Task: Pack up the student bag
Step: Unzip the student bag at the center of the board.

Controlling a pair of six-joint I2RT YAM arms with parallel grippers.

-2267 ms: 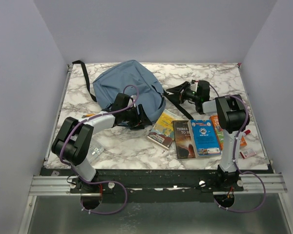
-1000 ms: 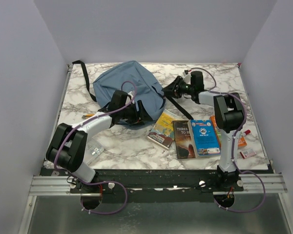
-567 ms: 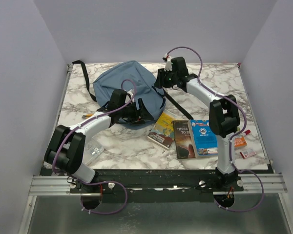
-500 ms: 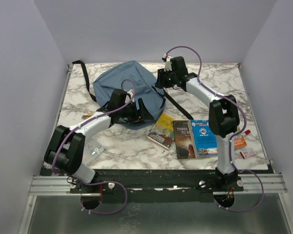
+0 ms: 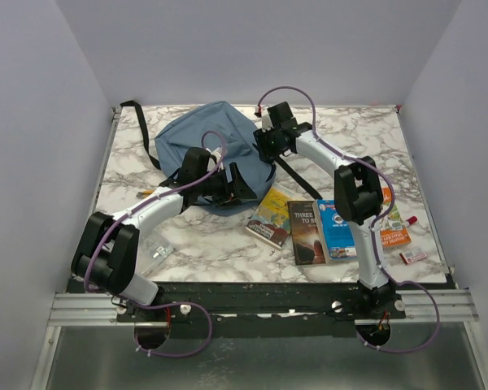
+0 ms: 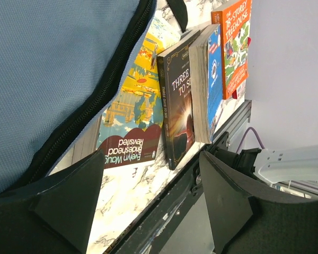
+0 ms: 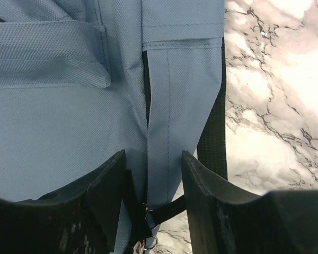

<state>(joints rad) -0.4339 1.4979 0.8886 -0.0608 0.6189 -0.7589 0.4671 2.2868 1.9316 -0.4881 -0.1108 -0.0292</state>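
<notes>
The student bag, dusty blue with black straps, lies at the back left of the table. My left gripper is open at its near right edge; in the left wrist view the jaws stand wide apart and empty beside the bag's black zip. My right gripper is over the bag's right side. In the right wrist view it is open, its fingers either side of a blue shoulder strap of the bag, not closed on it.
Several books lie right of the bag: a yellow one, a dark one, a blue one, an orange one. They also show in the left wrist view. A small packet lies near the front right, a clear item front left.
My right arm has turned its gripper and lowered it a little at the bag's right side, over its strap. My left gripper has stayed at the bag's near edge.
</notes>
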